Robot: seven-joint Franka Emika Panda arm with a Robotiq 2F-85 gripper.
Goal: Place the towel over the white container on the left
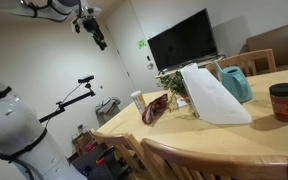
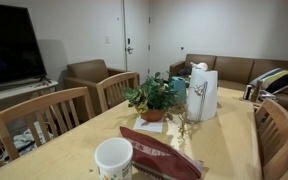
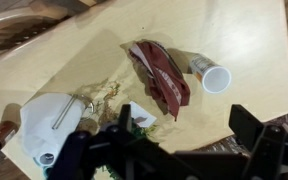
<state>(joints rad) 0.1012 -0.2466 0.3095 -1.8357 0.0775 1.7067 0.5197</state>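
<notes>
Wrist view: the gripper (image 3: 189, 140) hangs high over the table (image 3: 244, 30), its jaws spread wide and holding nothing. The towel (image 3: 162, 75) lies in a ridged, crumpled heap almost directly below, with the white container (image 3: 212, 77) just beside it; whether cloth and cup touch cannot be told. The chief risk, judged from this layout, is the closeness of the two: a descent that drifts toward the cup could let a finger clip its rim and tip or shove the upright, probably light tub. A pinch that takes only the top fold of the towel could let the cloth slip out on the lift. It could also leave the cloth bunched, so that it drops beside the opening rather than over it. In an exterior view the potted plant (image 2: 152, 95) stands just behind the towel, where trailing stems could snag the cloth if it is dragged that way, and the large white slanted object (image 2: 202, 95) rises past that. In an exterior view the gripper (image 1: 98, 38) shows up near the ceiling line, well apart from the table, at the end of an arm (image 1: 54, 7) that runs along the top edge of the frame. The wrist is bent so the fingers point almost straight down toward the towel (image 1: 156, 107) and white container (image 1: 138, 100). From that height the approach is long, and a small aiming error could grow before contact.
</notes>
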